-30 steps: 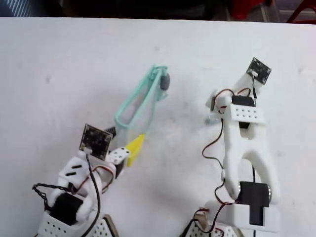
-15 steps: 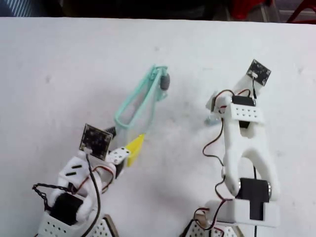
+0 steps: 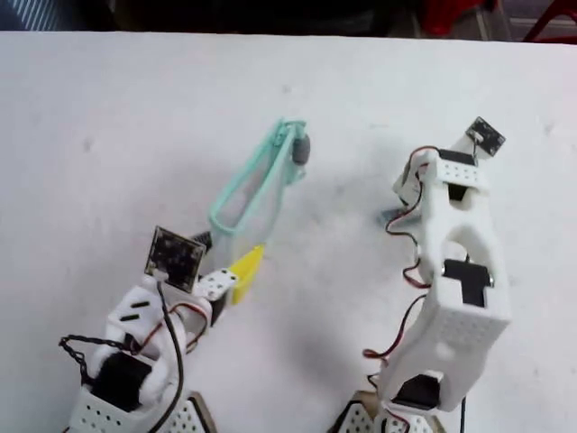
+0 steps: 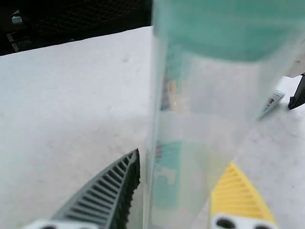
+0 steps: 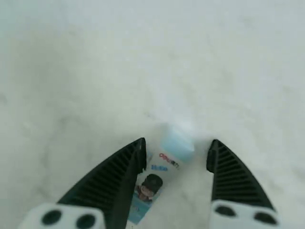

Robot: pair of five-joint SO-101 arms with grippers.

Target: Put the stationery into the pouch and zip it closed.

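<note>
The clear pouch with a teal rim lies slanted at mid-table, a dark grey piece at its far end. My left gripper is shut on the pouch's near end. Up close, the pouch wall stands between the black finger and the yellow finger. A small light-blue and white stationery stick lies flat on the table. My right gripper is open and low over it, one finger on each side. An end of the stick pokes out beside the right arm.
The white table is bare to the left and at the back. The arms' bases and loose cables sit at the near edge. Dark clutter lies beyond the far edge.
The right arm has pitched forward and risen toward the camera, its wrist shifting slightly right and farther back. The left arm and the pouch have stayed still.
</note>
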